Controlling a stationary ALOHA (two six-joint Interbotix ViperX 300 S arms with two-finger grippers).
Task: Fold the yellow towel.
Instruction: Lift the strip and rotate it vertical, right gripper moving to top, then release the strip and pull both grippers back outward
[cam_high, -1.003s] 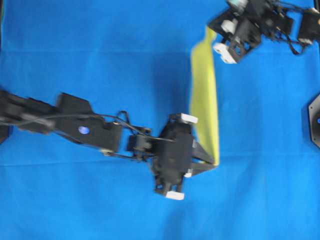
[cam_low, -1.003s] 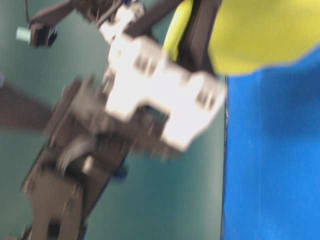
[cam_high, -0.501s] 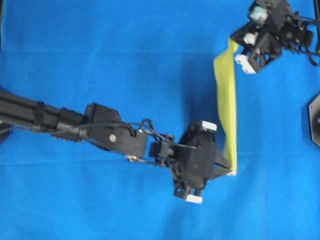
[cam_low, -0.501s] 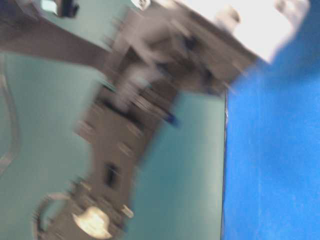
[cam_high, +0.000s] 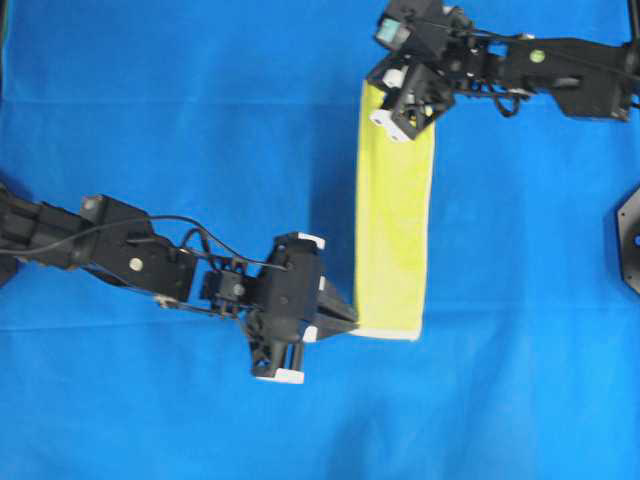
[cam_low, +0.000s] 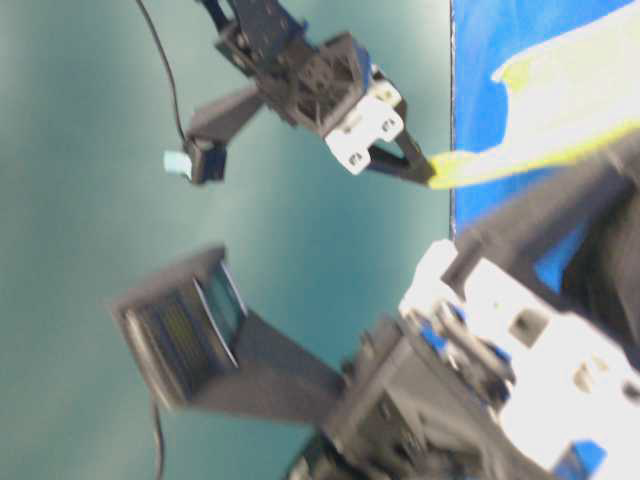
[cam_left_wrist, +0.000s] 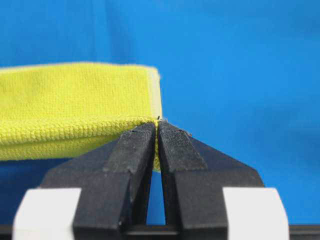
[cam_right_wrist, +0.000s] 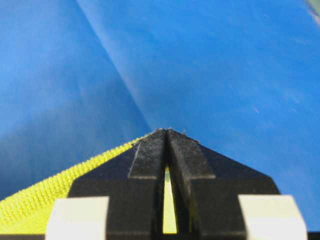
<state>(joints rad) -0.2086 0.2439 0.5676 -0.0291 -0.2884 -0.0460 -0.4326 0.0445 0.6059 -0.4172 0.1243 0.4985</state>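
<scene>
- I see the yellow towel (cam_high: 393, 210) as a long, narrow strip on the blue cloth (cam_high: 180, 120) that covers the desk.
- My left tool (cam_high: 343, 322) is pinched tight on the near left corner of the towel, low by the blue cloth.
- In the left wrist view, the two black fingers (cam_left_wrist: 134, 150) press together with the towel's edge between them.
- My right tool (cam_high: 381, 95) is pinched tight on the far corner of the towel.
- In the right wrist view, a bit of yellow shows between its closed fingers (cam_right_wrist: 150, 160).
- The towel runs straight between my two tools.
- The table-level view is too blurry to tell me much.
</scene>
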